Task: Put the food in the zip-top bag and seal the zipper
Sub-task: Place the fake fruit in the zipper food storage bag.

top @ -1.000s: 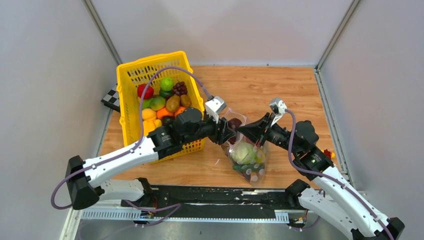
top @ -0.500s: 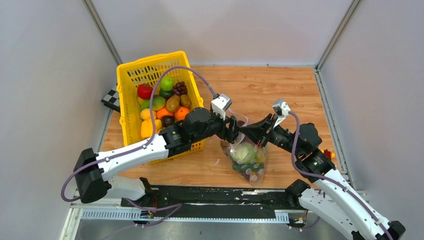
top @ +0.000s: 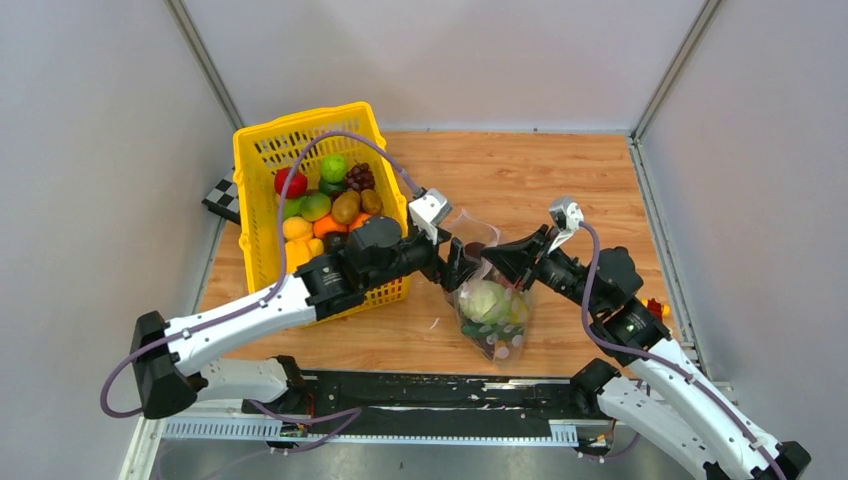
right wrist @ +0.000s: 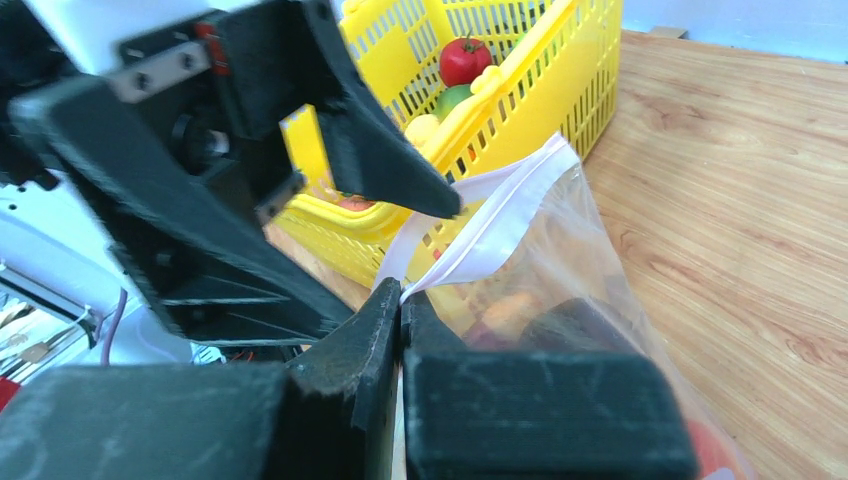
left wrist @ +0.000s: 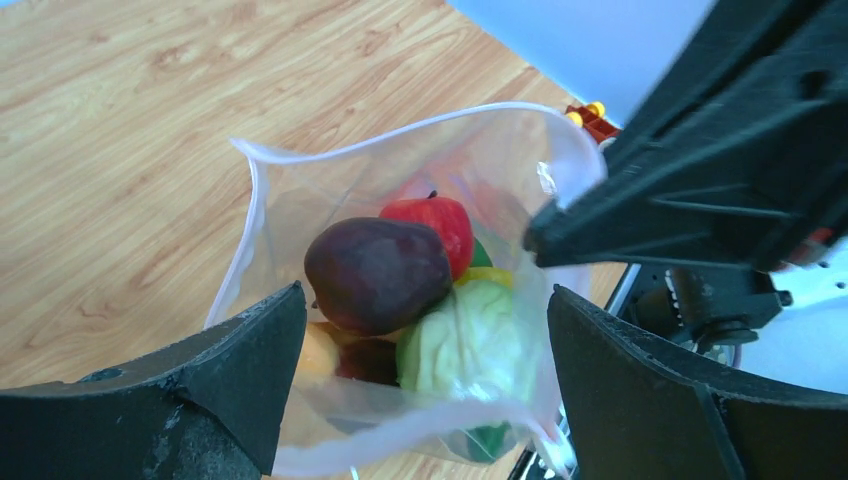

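The zip-top bag (left wrist: 290,190) gapes just beyond the spread left tool (left wrist: 428,300).

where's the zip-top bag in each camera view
Top external: zip-top bag at centre, between left gripper and right gripper.
Left wrist: bag fills the middle, mouth open toward the camera.
Right wrist: bag runs centre to lower right, rim pinched.
Shared landmark: the right gripper clamped on the bag's rim, seen in all three.

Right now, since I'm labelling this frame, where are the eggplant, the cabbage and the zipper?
eggplant (left wrist: 378,272): left wrist view, middle of its dark skin.
cabbage (left wrist: 470,340): left wrist view, its pale green top.
zipper (right wrist: 490,228): right wrist view, middle of the pale strip.
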Tool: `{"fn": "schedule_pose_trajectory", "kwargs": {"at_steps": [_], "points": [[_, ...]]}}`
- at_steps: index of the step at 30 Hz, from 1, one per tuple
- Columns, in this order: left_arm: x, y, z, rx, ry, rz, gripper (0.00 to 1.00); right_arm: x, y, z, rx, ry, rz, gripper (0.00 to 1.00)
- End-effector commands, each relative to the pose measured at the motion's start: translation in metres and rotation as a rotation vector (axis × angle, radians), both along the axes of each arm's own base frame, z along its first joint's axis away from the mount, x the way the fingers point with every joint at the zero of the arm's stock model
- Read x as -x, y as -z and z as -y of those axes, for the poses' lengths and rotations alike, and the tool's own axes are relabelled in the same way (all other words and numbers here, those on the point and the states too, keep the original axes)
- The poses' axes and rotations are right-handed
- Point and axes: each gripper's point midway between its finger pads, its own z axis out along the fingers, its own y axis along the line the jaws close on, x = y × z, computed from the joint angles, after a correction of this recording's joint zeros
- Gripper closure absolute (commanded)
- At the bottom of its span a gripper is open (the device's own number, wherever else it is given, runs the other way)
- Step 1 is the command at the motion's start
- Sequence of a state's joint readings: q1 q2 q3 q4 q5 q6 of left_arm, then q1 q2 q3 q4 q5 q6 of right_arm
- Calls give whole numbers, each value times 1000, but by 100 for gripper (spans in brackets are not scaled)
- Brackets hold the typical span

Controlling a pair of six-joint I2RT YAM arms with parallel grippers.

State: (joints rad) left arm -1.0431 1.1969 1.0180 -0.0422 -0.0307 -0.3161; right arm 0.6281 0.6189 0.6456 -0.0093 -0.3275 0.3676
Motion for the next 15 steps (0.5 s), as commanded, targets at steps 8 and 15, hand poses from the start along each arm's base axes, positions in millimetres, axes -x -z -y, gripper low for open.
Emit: {"fn": "schedule_pose_trajectory", "kwargs": {"at_steps": [8, 15], "points": [[0, -38, -73, 30, -191, 135, 0, -11, -15, 7, -6, 71, 75, 98], [-14, -45, -129, 24, -425, 177, 0, -15, -13, 10, 12, 95, 75, 98]]}}
